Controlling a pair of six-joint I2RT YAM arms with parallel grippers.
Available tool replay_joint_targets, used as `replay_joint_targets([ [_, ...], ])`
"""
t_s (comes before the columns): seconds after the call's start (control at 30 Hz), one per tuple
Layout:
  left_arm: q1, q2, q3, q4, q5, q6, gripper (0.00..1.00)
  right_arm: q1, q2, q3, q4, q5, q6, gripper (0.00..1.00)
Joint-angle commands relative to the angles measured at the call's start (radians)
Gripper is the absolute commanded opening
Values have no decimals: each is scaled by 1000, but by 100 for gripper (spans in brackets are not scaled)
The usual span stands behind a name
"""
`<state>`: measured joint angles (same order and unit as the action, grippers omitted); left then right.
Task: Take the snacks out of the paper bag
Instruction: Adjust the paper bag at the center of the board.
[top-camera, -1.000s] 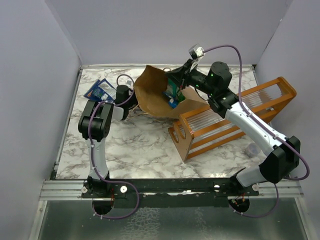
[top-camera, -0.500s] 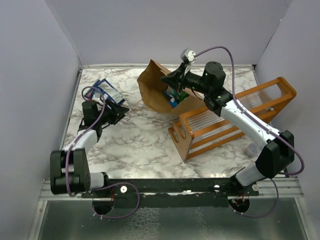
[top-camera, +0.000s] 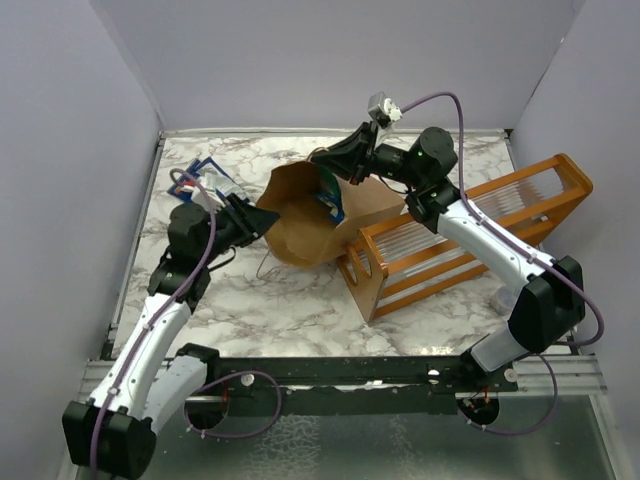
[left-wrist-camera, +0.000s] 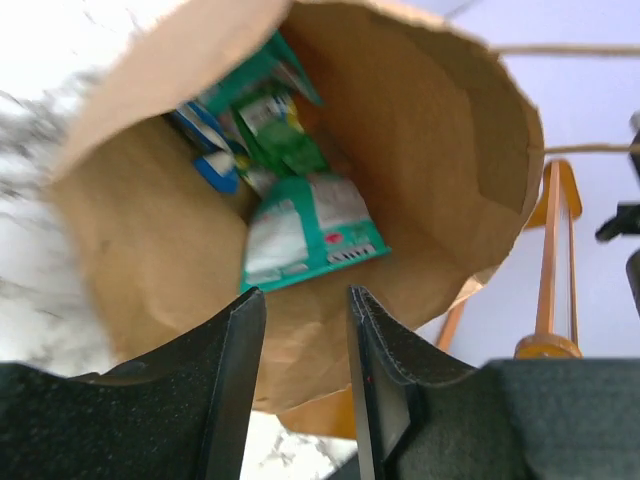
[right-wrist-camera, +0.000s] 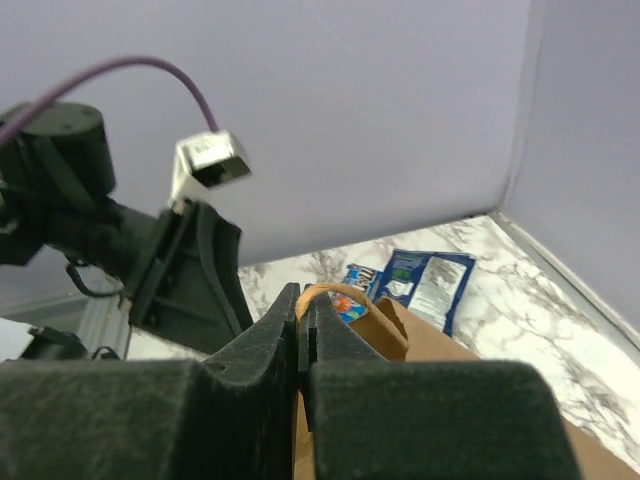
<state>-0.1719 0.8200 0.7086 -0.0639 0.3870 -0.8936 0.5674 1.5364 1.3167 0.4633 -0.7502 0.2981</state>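
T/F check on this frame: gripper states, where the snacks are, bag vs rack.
1. The right gripper is shut on the handle of the paper bag. True.
2. The paper bag is empty. False: snack packets lie inside.
3. The left gripper holds a packet. False: its jaws stand open at the bag's mouth, nothing between them.
4. Loose packets lie on the table outside the bag. True.
5. The bag sits inside the orange rack. False: it lies beside it.

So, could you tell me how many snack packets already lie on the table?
3: two larger blue packets and a small blue one beside them, at the table's far left corner; others may be hidden.
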Motion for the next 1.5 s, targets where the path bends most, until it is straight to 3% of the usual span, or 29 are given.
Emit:
replay_joint_targets([
  [0.0,-170,48,-8,80,-151,-87,38,3,12,4,131,-27,110,2],
  [0.3,-562,140,-61,253,-644,-126,29,3,-5,17,0,89,76,2],
  [0.4,-591,231,-46,279,-733,-194,21,3,-14,30,-22,106,65,2],
  [0.6,-591,428,41,329,-821,-253,21,2,-16,74,-66,35,28,2],
  [0.67,-593,466,49,359,-821,-268,20,2,-14,114,-136,-10,-37,2],
  [0.8,-602,500,29,407,-794,-252,18,2,69,321,-483,-128,-222,2],
  [0.87,-607,470,-28,435,-817,-261,18,2,107,382,-544,-121,-242,2],
  [1.03,-605,412,-77,433,-803,-214,18,2,173,470,-530,-49,-269,2],
  [1.23,-606,436,-108,517,-676,-195,16,2,273,577,-537,-351,-283,2],
  [1.33,-612,437,-135,532,-681,-202,15,5,226,460,-448,-467,-227,2],
  [1.47,-642,437,-151,538,-699,-193,15,4,120,288,-402,-490,-215,2],
])
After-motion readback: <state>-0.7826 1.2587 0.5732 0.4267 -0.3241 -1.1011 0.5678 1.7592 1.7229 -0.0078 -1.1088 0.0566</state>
